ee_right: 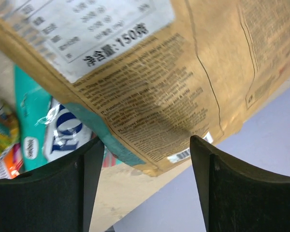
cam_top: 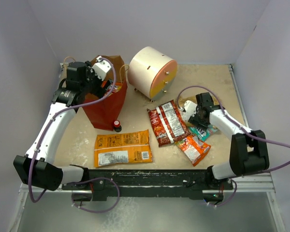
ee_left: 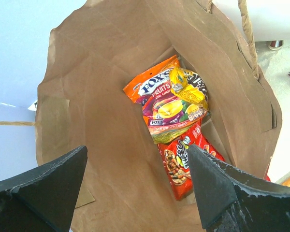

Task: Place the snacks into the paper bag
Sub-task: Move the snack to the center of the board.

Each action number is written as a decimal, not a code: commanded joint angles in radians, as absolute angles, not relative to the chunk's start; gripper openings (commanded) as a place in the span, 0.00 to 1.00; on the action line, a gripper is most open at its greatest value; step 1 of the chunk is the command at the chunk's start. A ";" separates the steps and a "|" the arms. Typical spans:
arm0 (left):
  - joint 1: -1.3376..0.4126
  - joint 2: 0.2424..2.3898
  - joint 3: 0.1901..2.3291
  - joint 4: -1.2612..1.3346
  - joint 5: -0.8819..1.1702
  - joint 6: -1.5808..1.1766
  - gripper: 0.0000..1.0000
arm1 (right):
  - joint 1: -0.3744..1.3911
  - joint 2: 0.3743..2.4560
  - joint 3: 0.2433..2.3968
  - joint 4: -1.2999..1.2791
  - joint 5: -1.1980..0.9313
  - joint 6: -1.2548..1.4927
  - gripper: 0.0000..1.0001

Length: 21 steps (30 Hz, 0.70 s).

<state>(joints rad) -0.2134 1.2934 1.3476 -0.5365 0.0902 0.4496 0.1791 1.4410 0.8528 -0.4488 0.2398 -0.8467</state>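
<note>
The paper bag, red outside, stands upright at the back left. My left gripper hangs open and empty over its brown mouth. Inside lie an orange fruit-candy packet, a small yellow one and a red one. On the table lie a large orange packet, a dark red packet, a small red packet and a teal packet. My right gripper is open, its fingers either side of the lower edge of the tan-brown packet, beside the teal packet.
A cream cylindrical drawer unit stands right of the bag. A tiny dark bottle with a red cap stands at the bag's front foot. White walls close in the table on the left, back and right.
</note>
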 commanded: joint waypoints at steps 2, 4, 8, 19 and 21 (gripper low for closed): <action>-0.212 1.257 1.340 -0.482 0.100 0.464 0.88 | 0.158 1.488 0.954 -0.317 0.282 -0.790 0.71; -0.212 1.254 1.336 -0.482 0.100 0.468 0.88 | 0.152 1.523 0.975 -0.296 0.296 -0.773 0.71; -0.212 1.246 1.330 -0.481 0.097 0.475 0.88 | 0.132 1.536 0.999 -0.321 0.268 -0.737 0.73; -0.212 1.226 1.314 -0.477 0.114 0.469 0.89 | 0.023 1.343 0.999 -0.587 -0.118 -0.718 0.80; -0.212 1.225 1.312 -0.477 0.116 0.471 0.89 | 0.023 1.309 0.975 -0.686 -0.226 -0.814 0.80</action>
<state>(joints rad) -0.2134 1.2560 1.3193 -0.5232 0.0944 0.4641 0.0254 1.3823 0.9916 -0.4927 0.0124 -0.7101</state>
